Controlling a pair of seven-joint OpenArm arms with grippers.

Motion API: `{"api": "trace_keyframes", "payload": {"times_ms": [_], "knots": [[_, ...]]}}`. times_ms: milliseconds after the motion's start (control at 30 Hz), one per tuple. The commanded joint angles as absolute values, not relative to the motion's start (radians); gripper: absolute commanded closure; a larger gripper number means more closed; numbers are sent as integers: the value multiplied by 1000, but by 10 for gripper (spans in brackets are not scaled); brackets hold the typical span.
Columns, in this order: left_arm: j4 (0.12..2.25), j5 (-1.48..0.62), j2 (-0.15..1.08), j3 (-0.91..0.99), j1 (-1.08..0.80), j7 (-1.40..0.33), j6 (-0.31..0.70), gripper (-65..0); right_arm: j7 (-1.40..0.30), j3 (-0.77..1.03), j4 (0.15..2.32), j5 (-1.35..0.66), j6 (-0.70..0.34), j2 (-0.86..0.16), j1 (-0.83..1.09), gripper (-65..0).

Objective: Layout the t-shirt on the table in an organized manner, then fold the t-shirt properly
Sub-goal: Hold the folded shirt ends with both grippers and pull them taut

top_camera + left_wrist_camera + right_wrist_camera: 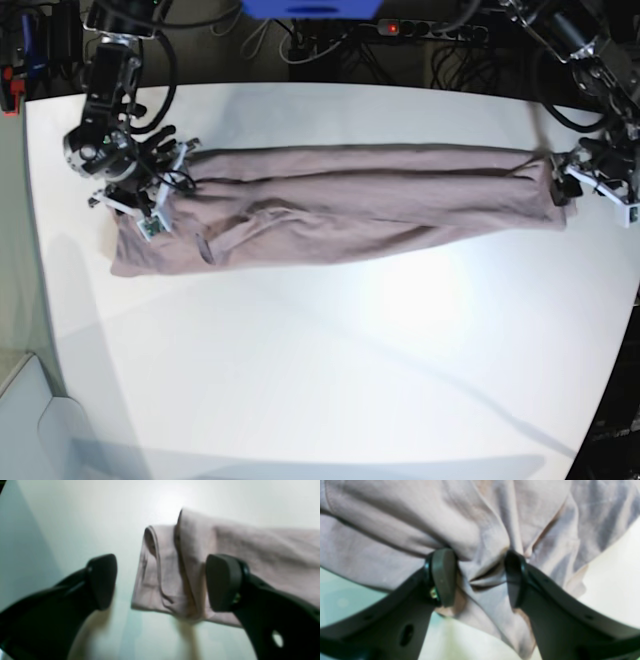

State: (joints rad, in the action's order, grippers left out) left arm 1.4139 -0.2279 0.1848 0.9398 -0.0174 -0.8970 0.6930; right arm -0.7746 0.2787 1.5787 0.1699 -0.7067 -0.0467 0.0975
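The dusty mauve t-shirt (350,205) lies stretched in a long, loosely folded band across the far half of the white table (320,350). My right gripper (160,195) is at the band's left end. In the right wrist view its jaws (480,578) pinch a bunched fold of the t-shirt (395,517). My left gripper (590,185) hovers at the band's right end. In the left wrist view it (162,582) stands wide open over the table (75,517). The shirt's folded end (250,547) lies flat below it, and I cannot tell whether either finger touches the cloth.
A power strip (410,30) and cables run behind the table's far edge. The table's rounded left edge (30,250) drops off to the floor beside the right arm. The left arm's links (580,50) reach in from the back right corner.
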Motion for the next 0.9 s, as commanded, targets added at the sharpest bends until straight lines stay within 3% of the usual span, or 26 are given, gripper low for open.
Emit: {"api": "trace_keyframes", "payload": {"times_ms": [0,400,467,567,733,800,867], "knots": [[1395,-231,203,941,-4,-881,698,-564,-894,280,1552,283,-698,-50,120,-326],[1176,-234,202,935,33,-812,698,-561,-894,280,1552,283,-698,-51,116,-326],[1171,-234,200,935,33,-812,698,-537,-894,280,1552,283,-698,-51,116,-326],[1168,-234,197,935,33,-812,698,-405,-894,280,1552,283,-698,-53,116,-326],[1168,-226,174,935,33,-814,698,-12,-894,280,1552,283,-698,-53,113,-326],[1171,-226,174,935,33,-820,698,0,-894,280,1552,283,-698,-53,111,-326],[1181,-234,174,935,33,-822,698,-37,-894,280,1552,283,-698,-53,111,-326]]}}
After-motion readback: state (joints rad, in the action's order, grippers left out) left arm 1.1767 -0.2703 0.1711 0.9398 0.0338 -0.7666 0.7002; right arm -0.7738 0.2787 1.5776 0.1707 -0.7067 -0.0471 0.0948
